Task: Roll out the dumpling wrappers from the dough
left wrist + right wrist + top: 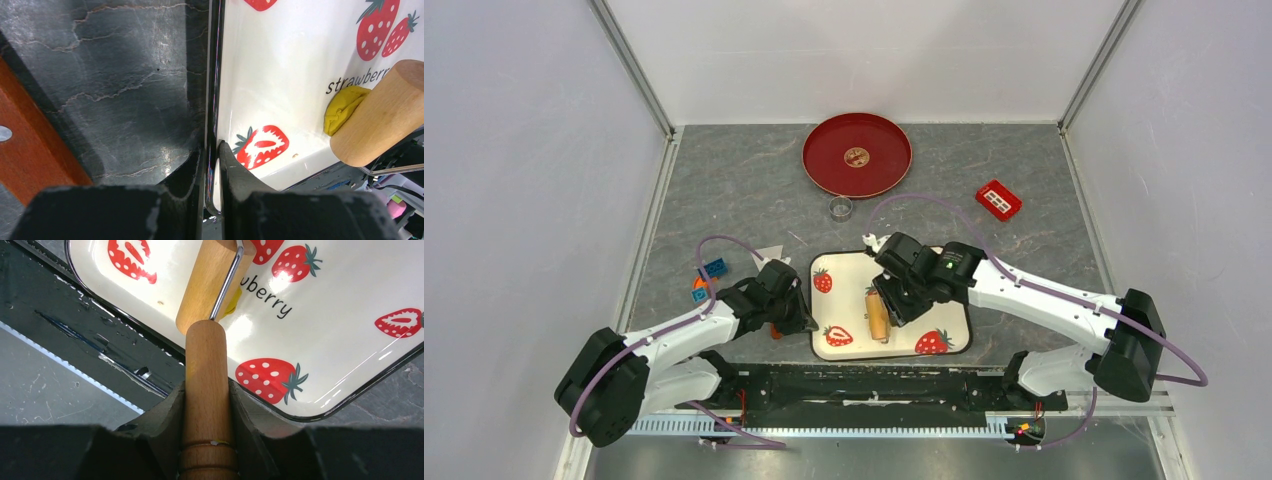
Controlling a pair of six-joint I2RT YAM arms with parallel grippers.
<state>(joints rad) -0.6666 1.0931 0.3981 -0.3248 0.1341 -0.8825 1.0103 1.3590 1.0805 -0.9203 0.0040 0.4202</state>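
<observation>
Nearest the arm bases, the strawberry-printed tray lies on the grey table. At its 9 o'clock edge the left gripper has its jaws pressed onto the tray's dark rim, one finger on each side of it. The right gripper comes in from 3 o'clock, its jaws pinching the wooden handle of the rolling pin. The pin's roller lies on the tray, pointing from 6 to 12 o'clock. A lump of yellow dough sits on the tray, touching the roller and partly hidden under it. Just off the tray at 9 to 10 o'clock lie blue and orange blocks. Farther out, near 12 o'clock, a small metal ring stands just before the red plate. A small gold emblem lies at the plate's centre. A red block lies at about 2 o'clock, well apart from the plate.
</observation>
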